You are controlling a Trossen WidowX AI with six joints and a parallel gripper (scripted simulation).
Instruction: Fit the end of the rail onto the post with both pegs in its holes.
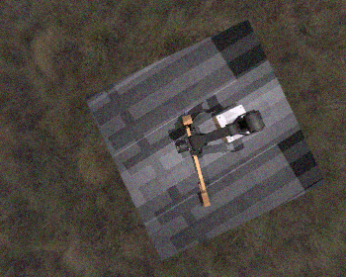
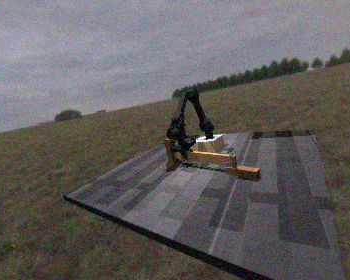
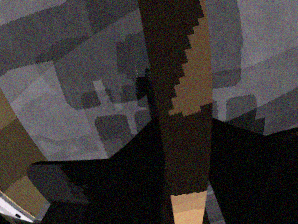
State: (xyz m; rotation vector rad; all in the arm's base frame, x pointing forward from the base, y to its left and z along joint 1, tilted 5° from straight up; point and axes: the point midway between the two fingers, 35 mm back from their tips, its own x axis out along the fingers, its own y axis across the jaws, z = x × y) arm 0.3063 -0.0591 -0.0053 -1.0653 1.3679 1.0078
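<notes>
The rail [image 1: 200, 173] [image 2: 212, 158] [image 3: 186, 172] runs from beside the post to the footboard block. My gripper [image 1: 191, 143] [image 2: 182, 149] [image 3: 174, 119] is shut on the rail near its post end. The post [image 1: 187, 120] [image 2: 169, 150] stands upright just beyond that end. In the top view the rail lines up with the post and its end is close to it; whether they touch is too small to tell. The pegs and holes cannot be made out. The far end of the rail is at the bracket on the footboard block [image 1: 206, 200] [image 2: 246, 172]. The rail looks roughly level.
The arm stands by a pale box with a white top [image 1: 229, 115] [image 2: 204, 145], to one side of the rail; its side shows at the left of the wrist view. The patterned grey table [image 1: 152, 173] [image 2: 189, 205] lies under everything, with dark arm shadows near the post.
</notes>
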